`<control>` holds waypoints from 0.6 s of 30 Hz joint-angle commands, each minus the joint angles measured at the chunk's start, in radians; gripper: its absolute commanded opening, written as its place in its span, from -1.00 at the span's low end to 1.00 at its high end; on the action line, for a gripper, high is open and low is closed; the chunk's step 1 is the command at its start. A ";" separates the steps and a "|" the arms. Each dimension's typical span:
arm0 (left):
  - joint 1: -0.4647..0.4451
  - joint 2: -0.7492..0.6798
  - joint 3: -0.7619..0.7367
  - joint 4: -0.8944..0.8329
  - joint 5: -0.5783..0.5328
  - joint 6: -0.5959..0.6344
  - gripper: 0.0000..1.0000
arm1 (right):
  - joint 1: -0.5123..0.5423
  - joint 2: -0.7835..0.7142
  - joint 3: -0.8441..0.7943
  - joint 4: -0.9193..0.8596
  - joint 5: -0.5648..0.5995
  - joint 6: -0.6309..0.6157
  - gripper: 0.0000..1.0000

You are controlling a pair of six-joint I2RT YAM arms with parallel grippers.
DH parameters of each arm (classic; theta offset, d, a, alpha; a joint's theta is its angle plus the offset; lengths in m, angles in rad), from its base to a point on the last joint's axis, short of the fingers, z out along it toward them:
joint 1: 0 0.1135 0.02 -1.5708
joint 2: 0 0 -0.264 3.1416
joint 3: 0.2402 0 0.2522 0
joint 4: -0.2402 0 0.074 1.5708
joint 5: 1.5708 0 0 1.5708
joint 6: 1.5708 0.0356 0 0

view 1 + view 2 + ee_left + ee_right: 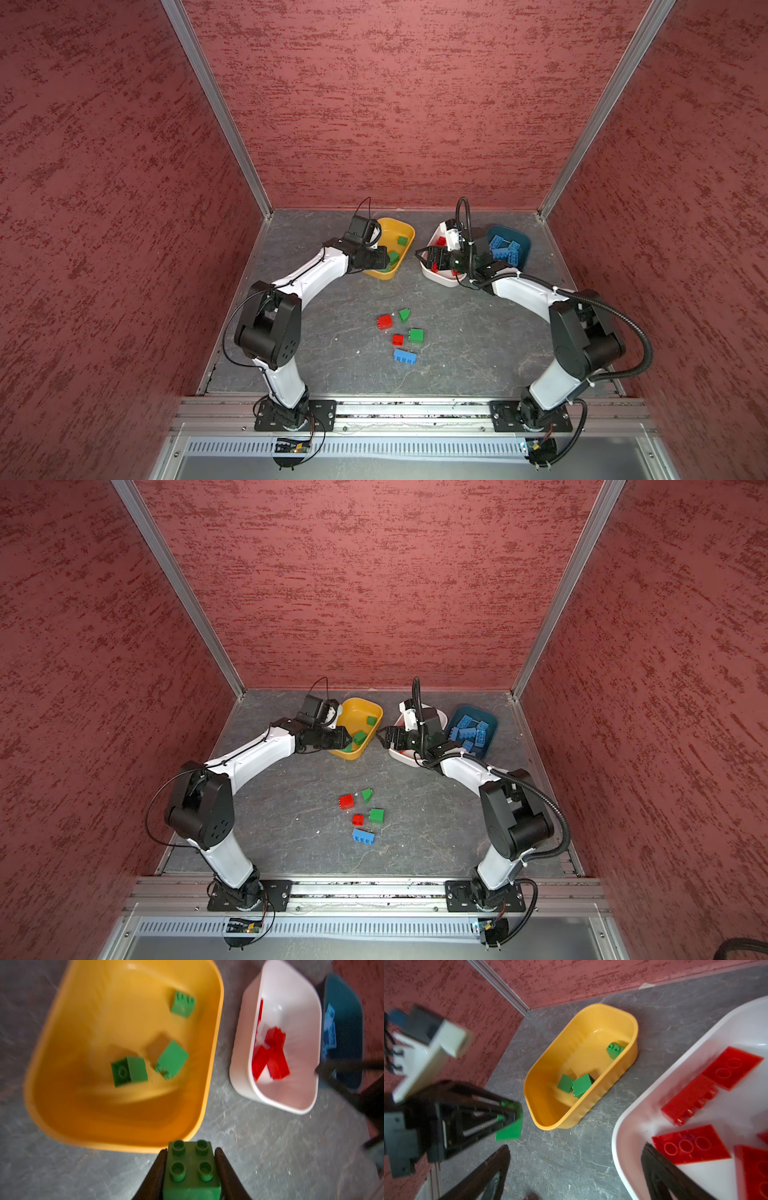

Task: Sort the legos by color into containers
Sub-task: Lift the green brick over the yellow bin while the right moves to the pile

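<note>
Clamped on two opposite sides of a four-stud green brick (191, 1167), the left fingers (159, 1169) hold it at the near rim of the mustard-yellow tub (220, 1001), where it is not yet released. Three green bricks (129, 1070) already lie on that tub's floor.

Across the gap, the right fingers (658, 1167) are spread wide with nothing between them. They hang at the edge of the white tub (623, 1126), which holds several red bricks (691, 1147). Just beyond it, the dark teal tub (525, 239) carries a heap of light blue bricks (505, 249).

The sorting looks well advanced but unfinished. Each tub shows a single colour, while five bricks lie loose in a cluster on the grey counter (324, 340), well apart from the tubs. They are a red square brick (385, 321), a green sloped brick (404, 314), a green square brick (415, 335), a small red brick (397, 340) and a long light blue brick (404, 357). By this count six bricks, including the one in the left arm's grip, have yet to reach their tubs.
</note>
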 commanded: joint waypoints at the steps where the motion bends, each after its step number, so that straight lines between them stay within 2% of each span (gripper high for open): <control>1: 0.008 0.095 0.119 0.024 -0.138 -0.028 -0.54 | 0.023 0.005 0.016 -0.012 0.001 -0.004 0.98; 9: 0.018 0.332 0.397 -0.055 -0.229 -0.088 -0.53 | 0.051 -0.003 -0.022 -0.029 0.031 0.007 0.98; 13: 0.024 0.426 0.511 -0.096 -0.230 -0.119 -0.42 | 0.061 -0.024 -0.060 -0.013 0.049 0.009 0.98; 14: 0.023 0.445 0.539 -0.111 -0.226 -0.125 -0.33 | 0.062 -0.028 -0.070 -0.015 0.053 0.009 0.98; 17: 0.016 0.465 0.577 -0.126 -0.211 -0.125 0.16 | 0.073 -0.042 -0.095 -0.044 0.065 -0.002 0.98; 18: 0.011 0.458 0.574 -0.120 -0.207 -0.115 0.24 | 0.074 -0.049 -0.103 -0.054 0.073 -0.002 0.98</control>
